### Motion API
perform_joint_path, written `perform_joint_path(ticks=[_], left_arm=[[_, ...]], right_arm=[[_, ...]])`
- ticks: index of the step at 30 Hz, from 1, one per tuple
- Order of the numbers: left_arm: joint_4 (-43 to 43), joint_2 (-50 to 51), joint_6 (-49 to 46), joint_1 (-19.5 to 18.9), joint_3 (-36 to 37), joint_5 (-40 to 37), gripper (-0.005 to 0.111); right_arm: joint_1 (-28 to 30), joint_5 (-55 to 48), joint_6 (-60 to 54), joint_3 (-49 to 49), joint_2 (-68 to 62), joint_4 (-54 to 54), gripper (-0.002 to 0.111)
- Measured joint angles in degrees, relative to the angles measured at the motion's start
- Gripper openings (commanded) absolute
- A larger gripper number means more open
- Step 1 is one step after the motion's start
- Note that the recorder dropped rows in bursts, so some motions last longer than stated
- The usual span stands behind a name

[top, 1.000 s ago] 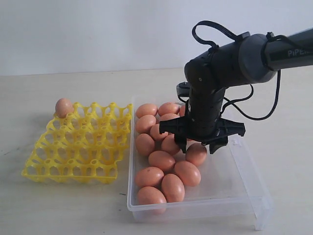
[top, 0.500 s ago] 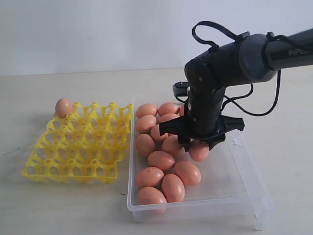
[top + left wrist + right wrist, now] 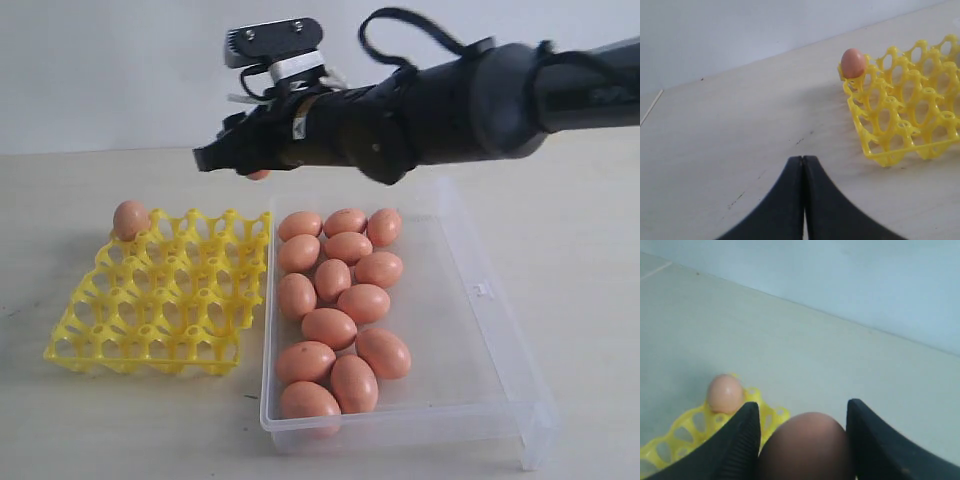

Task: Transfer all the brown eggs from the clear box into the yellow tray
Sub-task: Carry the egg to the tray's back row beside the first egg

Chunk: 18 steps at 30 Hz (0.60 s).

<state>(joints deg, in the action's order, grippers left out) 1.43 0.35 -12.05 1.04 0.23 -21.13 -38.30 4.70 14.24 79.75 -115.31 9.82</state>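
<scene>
The right pincer [image 3: 232, 160] hangs in the air above the far edge of the yellow tray [image 3: 160, 300], on an arm that reaches across from the right side. It grips one brown egg [image 3: 807, 447] between its two dark fingers [image 3: 740, 445]. In the exterior view this egg is almost hidden by the pincer, and only a small orange piece shows under it. In the right wrist view the egg is dark and blurred, and its lower part is cut off by the edge of the picture. The left pincer [image 3: 802, 197] is closed, its two fingers pressed together with nothing between them, and it points mostly level over the bare surface [image 3: 740, 130] near the tray. It does not appear in the exterior view. The tray carries one placed egg [image 3: 131, 219] in its far left corner cup. The other brown eggs [image 3: 330, 328] lie close together in the left half of the clear box [image 3: 480, 370], just beside the tray; I count about fourteen, but some partly cover each other.
</scene>
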Motion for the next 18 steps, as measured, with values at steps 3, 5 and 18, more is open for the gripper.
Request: perform_joint_path(ticks=[3, 5, 18], left_arm=[[0.0, 0.0, 0.0, 0.0, 0.0, 0.0, 0.0], [0.0, 0.0, 0.0, 0.0, 0.0, 0.0, 0.0], [0.0, 0.0, 0.0, 0.0, 0.0, 0.0, 0.0]], right_arm=[[-1.7, 2.8, 0.4, 6.0, -7.0, 2.5, 0.0], [-2.6, 3.2, 1.8, 11.0, -11.6, 5.1, 0.0], [-4.6, 2.2, 6.7, 33.3, -29.2, 9.4, 0.0]])
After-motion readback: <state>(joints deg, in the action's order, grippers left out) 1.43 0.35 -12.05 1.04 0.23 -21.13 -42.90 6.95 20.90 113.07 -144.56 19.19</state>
